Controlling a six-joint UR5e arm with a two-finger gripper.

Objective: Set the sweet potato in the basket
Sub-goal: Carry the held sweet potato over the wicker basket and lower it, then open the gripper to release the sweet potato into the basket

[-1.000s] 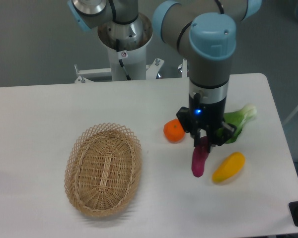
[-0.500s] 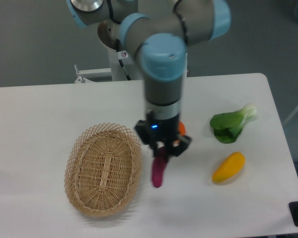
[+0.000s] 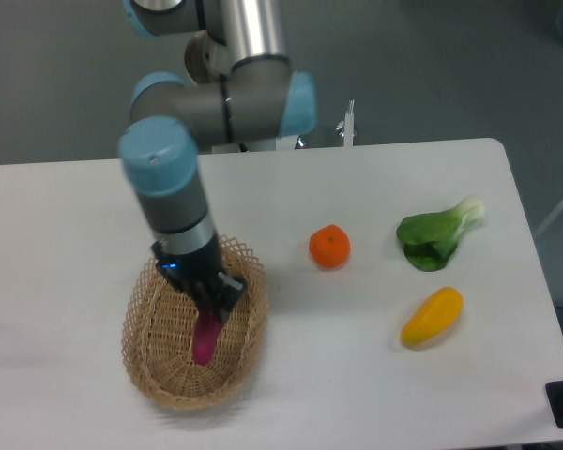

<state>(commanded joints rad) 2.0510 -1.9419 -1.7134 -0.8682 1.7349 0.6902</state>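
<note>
While the sweet potato [image 3: 205,338] hangs from the fingers [image 3: 218,302], clamped at its upper end, its long axis runs nearly upright with the lower tip pointing into the basket [image 3: 146,293]. Its tip sits over the woven floor near the middle; whether it touches the weave I cannot tell. From this single fixed view, the arm reaches down from the rear, wrist tilted slightly so the fingers point down and a little right. Letting go here should drop it inside. An orange [image 3: 329,247] lies on the tabletop [image 3: 66,216], well apart.
</note>
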